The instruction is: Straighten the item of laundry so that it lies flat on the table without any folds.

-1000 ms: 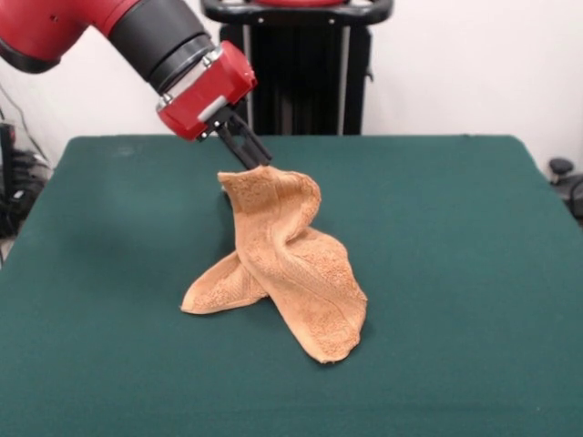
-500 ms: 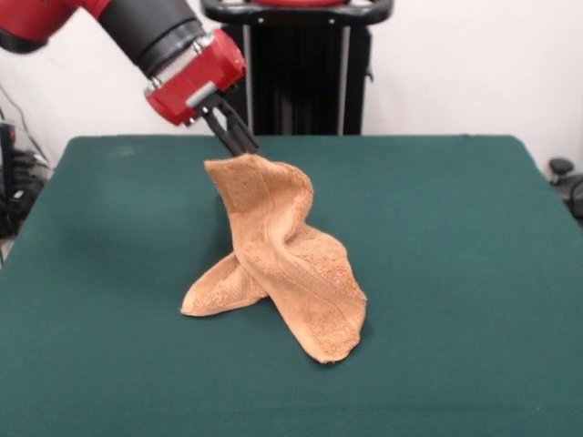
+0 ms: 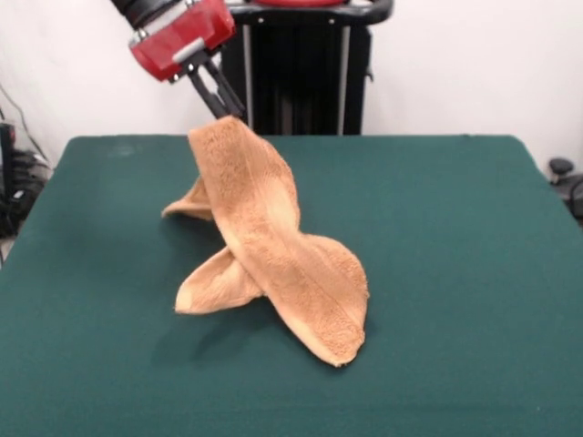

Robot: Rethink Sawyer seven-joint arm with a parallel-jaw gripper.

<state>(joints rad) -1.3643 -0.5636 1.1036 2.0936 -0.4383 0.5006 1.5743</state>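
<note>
Now the hand (image 3: 228,109) grips the orange towel (image 3: 273,246) by its top corner, lifted above the worktop (image 3: 455,273), lower folds trailing near the middle. Behind the far edge stands a black pedestal (image 3: 296,73); nothing blocks the cloth.

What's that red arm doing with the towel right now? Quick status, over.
Gripper shut on towel corner, lifted. Towel twisted, lower ends on the table, not flat. Nothing in the way.
</note>
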